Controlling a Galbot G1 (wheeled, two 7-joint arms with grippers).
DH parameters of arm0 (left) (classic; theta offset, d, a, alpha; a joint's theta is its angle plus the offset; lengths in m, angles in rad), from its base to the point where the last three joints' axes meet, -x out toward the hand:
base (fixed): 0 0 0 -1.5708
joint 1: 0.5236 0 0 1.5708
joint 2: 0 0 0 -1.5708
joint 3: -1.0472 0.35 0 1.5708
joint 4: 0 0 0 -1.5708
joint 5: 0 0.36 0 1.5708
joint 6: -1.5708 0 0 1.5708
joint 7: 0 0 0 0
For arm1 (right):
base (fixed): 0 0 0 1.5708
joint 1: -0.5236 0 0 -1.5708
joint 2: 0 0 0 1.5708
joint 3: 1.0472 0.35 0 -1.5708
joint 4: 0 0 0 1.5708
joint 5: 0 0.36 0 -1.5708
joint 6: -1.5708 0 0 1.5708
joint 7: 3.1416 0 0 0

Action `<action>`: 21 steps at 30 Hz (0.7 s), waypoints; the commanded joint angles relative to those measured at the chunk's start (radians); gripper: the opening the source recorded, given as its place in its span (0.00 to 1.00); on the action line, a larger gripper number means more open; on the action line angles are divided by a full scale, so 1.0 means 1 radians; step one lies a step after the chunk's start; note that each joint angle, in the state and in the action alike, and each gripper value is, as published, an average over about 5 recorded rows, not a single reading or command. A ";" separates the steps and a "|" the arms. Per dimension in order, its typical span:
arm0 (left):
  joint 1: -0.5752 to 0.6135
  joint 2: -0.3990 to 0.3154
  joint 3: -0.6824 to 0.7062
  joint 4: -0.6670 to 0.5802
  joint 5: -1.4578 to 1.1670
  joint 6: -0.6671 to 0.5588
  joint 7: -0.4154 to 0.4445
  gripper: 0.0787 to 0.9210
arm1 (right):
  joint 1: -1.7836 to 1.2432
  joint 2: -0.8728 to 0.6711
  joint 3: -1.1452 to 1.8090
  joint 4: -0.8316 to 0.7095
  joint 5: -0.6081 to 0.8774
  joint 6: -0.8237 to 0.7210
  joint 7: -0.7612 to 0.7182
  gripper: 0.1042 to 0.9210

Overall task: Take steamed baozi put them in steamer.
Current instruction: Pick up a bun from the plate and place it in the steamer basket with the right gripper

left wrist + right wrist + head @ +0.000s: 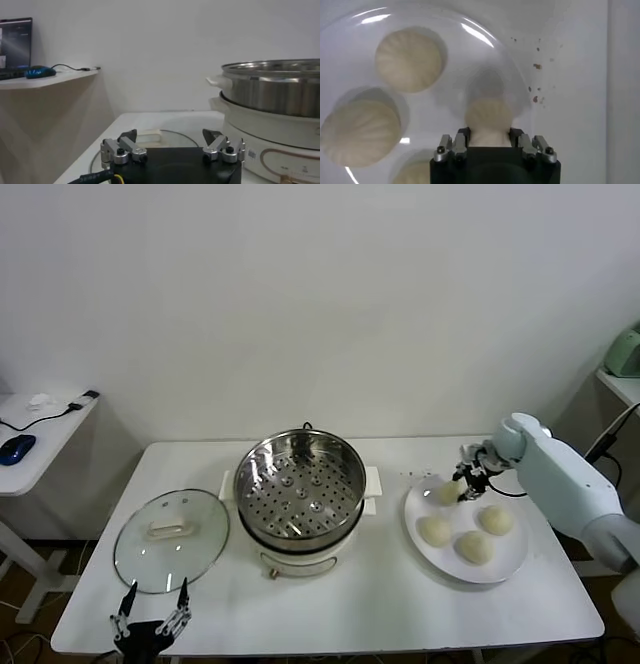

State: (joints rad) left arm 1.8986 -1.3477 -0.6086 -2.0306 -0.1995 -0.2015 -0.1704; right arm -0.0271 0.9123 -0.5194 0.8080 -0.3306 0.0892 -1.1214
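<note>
A round glass lid (171, 539) with a white handle lies flat on the white surface (330, 604), toward its left front. A white plate (512, 556) sits at the right side. Dark specks (538, 65), possibly crumbs, dot the surface just beside the plate. On a separate side table (45, 446) at far left rest a blue mouse (16, 448) and a cable (45, 416).

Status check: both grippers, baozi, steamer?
Right gripper shut on one baozi over the plate. Left gripper open, parked by glass lid. Steamer uncovered, empty. Path clear.
</note>
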 commanded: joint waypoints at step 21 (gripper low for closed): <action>0.003 0.004 0.006 -0.012 -0.002 -0.002 -0.003 0.88 | 0.494 0.306 -0.449 0.487 -0.033 0.432 -0.072 0.61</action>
State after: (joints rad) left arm 1.9017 -1.3434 -0.6029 -2.0422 -0.2015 -0.2042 -0.1731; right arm 0.4085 1.0721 -0.8713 1.2205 -0.2880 0.3825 -1.1714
